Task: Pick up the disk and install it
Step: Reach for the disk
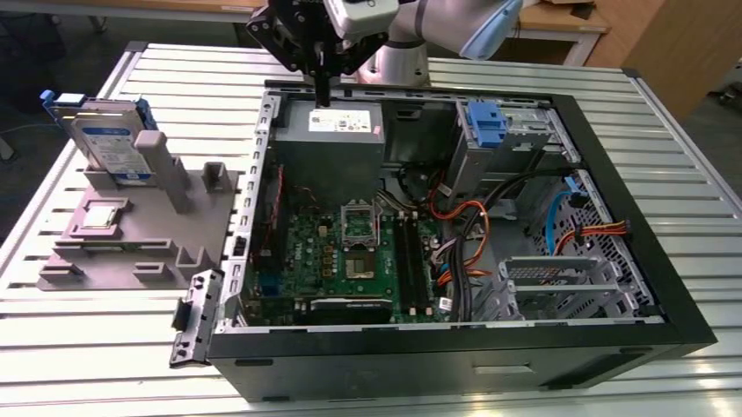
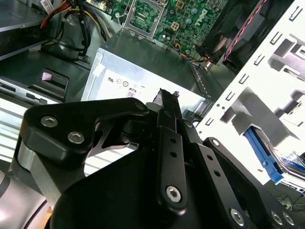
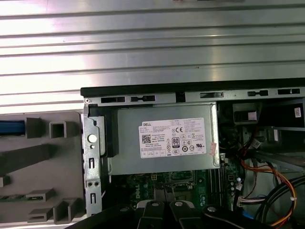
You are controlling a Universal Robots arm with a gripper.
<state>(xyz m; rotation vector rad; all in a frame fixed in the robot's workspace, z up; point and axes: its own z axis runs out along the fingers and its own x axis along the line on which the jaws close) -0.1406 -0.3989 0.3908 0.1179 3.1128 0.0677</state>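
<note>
A: Where is the disk [image 1: 110, 143] right now?

B: In the upper left of the exterior view. It stands on edge in the grey fixture [image 1: 128, 234] on the slatted table [image 1: 104, 347], outside the open computer case [image 1: 440, 347]. Its blue frame and its label show plainly, and nothing is touching it

A: And the gripper?

B: The gripper [image 1: 322, 97] hangs at the top centre of that same view, well apart from the disk. It points down just above the grey power supply [image 1: 334, 122] at the far edge of the case. In the second wrist view its fingers [image 2: 167, 129] lie pressed together with nothing between them. The first wrist view looks straight down on the power supply [image 3: 162, 138] and its white sticker

A: So how much of the job would you call done?

B: None of it, as I judge it. The disk sits in its fixture, so the pickup is not yet made, and the install is left too

A: Any sign of where it belongs?

B: I can't tell for certain. An empty metal cage [image 1: 557, 282] sits at the lower right inside the case. A blue latch piece [image 1: 485, 122] stands by another bay toward the upper right. No drive is seated in either place that I can see
</note>
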